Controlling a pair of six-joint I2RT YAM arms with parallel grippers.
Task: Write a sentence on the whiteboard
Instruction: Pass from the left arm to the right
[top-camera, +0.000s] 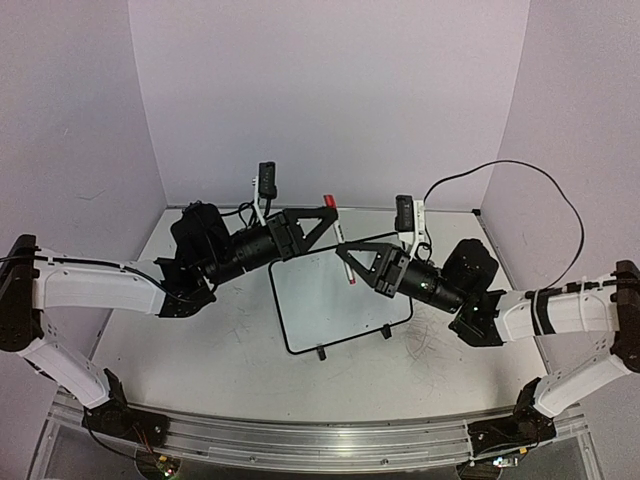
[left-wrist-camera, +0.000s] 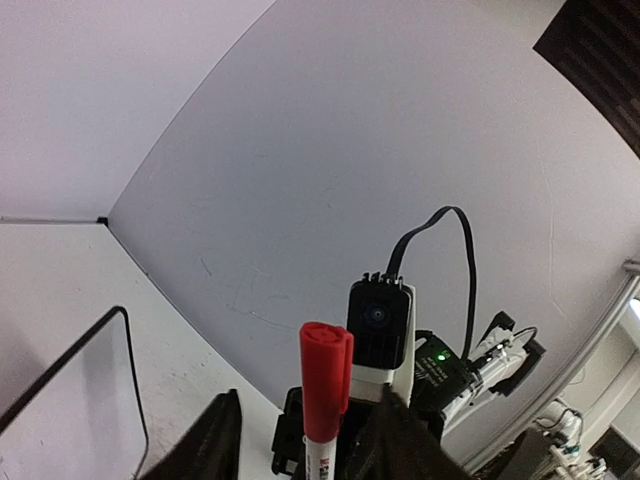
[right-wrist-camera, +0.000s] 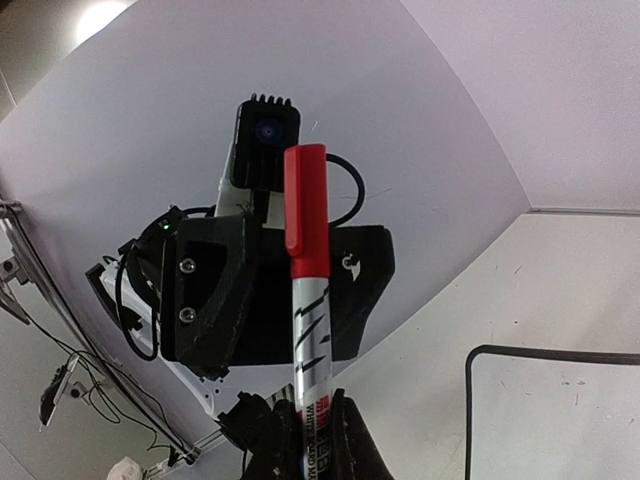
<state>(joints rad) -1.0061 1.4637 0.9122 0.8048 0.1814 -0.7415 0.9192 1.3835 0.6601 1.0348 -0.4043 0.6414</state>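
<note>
The whiteboard (top-camera: 335, 300) lies flat on the table's middle, its face blank; a corner of the whiteboard (left-wrist-camera: 70, 400) (right-wrist-camera: 560, 420) shows in both wrist views. A silver marker (top-camera: 345, 268) with a red cap (top-camera: 327, 200) hangs slanted in the air above the board's far edge. My right gripper (top-camera: 348, 260) (right-wrist-camera: 308, 445) is shut on the marker's (right-wrist-camera: 312, 340) lower barrel. My left gripper (top-camera: 328, 214) (left-wrist-camera: 305, 445) stands open around the cap (left-wrist-camera: 325, 380) end, with a gap between the black fingers (left-wrist-camera: 205, 440) and the pen.
Pale walls close the table on three sides. A black cable (top-camera: 520, 170) loops up at the back right. Faint scribbles (top-camera: 430, 345) mark the tabletop right of the board. An aluminium rail (top-camera: 300, 435) runs along the near edge between the arm bases.
</note>
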